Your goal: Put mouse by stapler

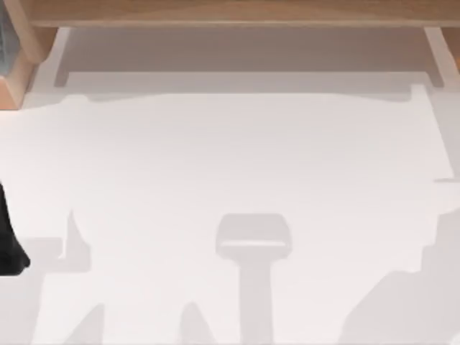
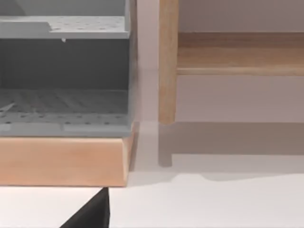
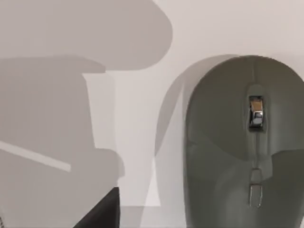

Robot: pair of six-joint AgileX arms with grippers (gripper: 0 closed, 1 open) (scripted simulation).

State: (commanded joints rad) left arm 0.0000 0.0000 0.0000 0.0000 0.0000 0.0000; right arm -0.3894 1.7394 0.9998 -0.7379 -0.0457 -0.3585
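Well, from the left: my left arm (image 1: 11, 237) sits at the table's left edge, a dark shape, and I cannot tell its finger state. Its wrist camera faces a grey perforated plastic tray rack (image 2: 64, 71) on a light wooden base (image 2: 61, 159). On the right, my right wrist camera looks close down on the grey-green rounded plastic mouse (image 3: 242, 142), lying flat on the white table (image 1: 230, 165); that gripper's grip I cannot tell either. With no stapler located, I can't judge progress.

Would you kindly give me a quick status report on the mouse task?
Right wrist camera close over grey mouse, lying on white table, not gripped. Left arm at table's left edge. Stapler unseen. Grey rack on wooden base by left arm.
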